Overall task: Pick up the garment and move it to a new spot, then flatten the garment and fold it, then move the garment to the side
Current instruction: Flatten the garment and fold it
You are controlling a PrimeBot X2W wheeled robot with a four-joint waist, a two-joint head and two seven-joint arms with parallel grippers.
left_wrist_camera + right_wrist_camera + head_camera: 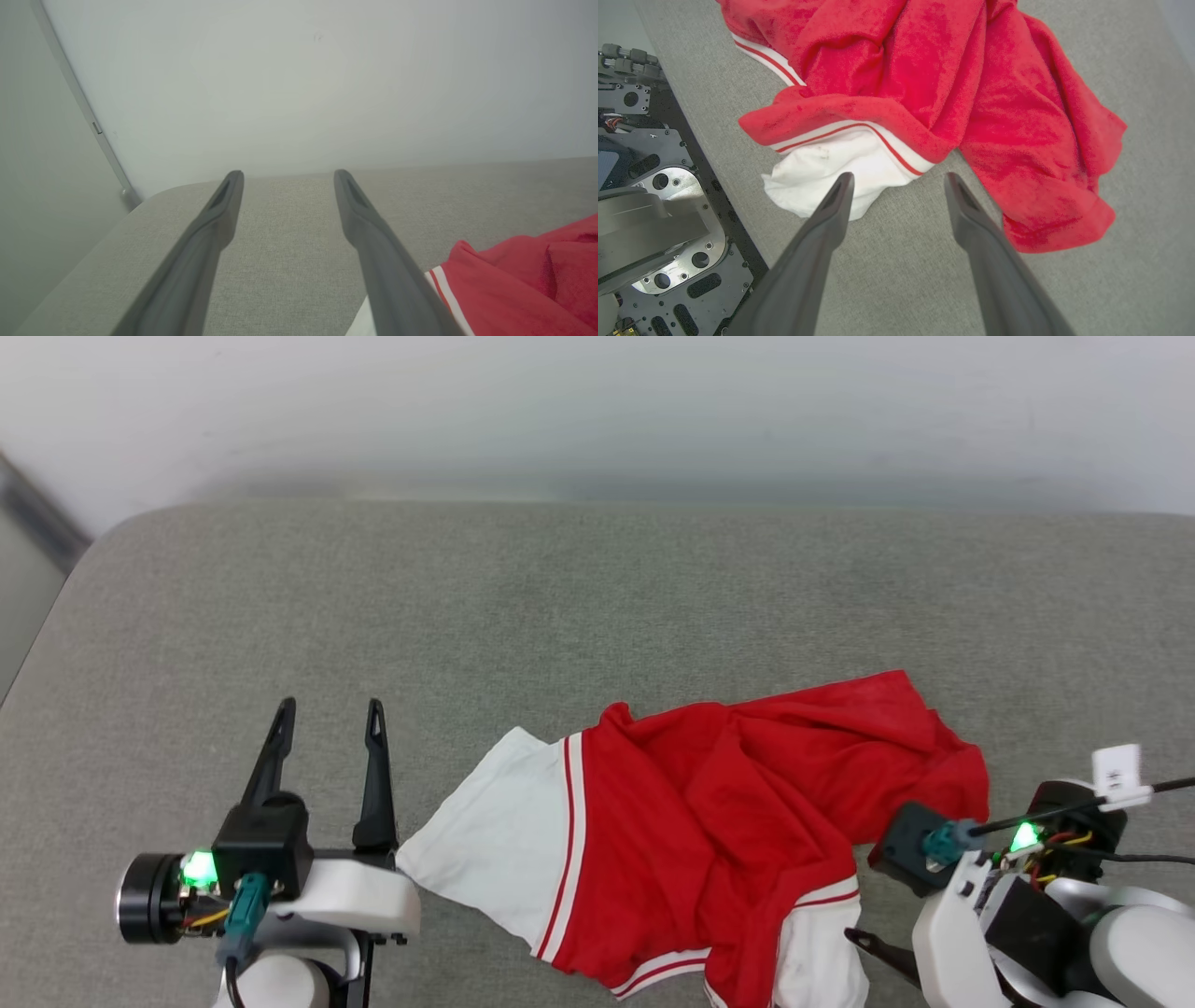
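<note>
Garment [709, 821] is lying crumpled near the front edge of the grey padded surface [560, 597], so flattening and folding look undone. Left gripper [330, 709] and right gripper [899, 179] flank it, both spread and empty.

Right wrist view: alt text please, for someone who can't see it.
The crumpled red garment lies on a grey padded surface, a white sleeve with striped trim sticking out toward the camera. The right gripper is open and empty, fingers pointing at that sleeve. The robot's metal base shows at left.
</note>
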